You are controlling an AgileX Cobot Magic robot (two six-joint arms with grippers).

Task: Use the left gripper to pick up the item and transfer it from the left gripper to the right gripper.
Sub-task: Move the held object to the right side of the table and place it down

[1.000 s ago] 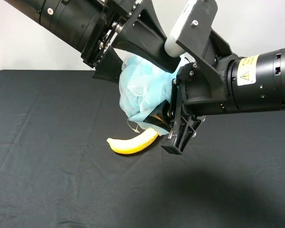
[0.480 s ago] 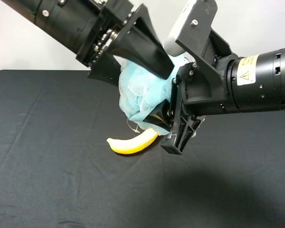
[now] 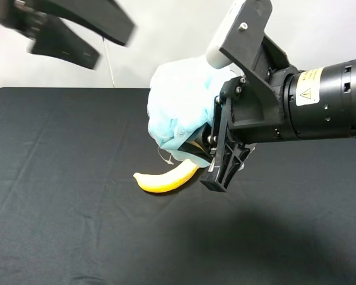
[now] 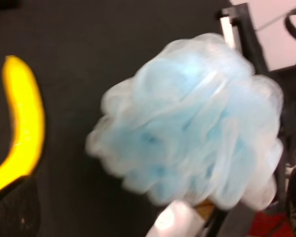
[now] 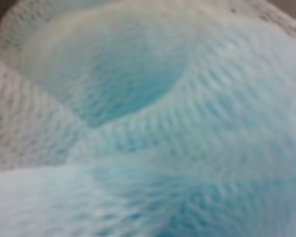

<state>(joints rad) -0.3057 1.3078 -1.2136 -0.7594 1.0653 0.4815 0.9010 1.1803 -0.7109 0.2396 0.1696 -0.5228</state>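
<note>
The light-blue mesh pouf (image 3: 181, 107) hangs in the air above the table, held from its right side by my right gripper (image 3: 204, 151), which is shut on it. The pouf fills the right wrist view (image 5: 148, 118), so the fingers are hidden there. My left gripper (image 3: 110, 46) is open and empty at the top left of the high view, blurred, well clear of the pouf. In the left wrist view the pouf (image 4: 187, 123) shows at a distance with the right arm's frame behind it.
A yellow banana (image 3: 166, 178) lies on the black table (image 3: 59, 208) just below the pouf; it also shows in the left wrist view (image 4: 19, 133). A white wall stands behind the table.
My left gripper has let go of the pouf and pulled away up and to the left. The pouf stays in the right gripper, which has not moved.
</note>
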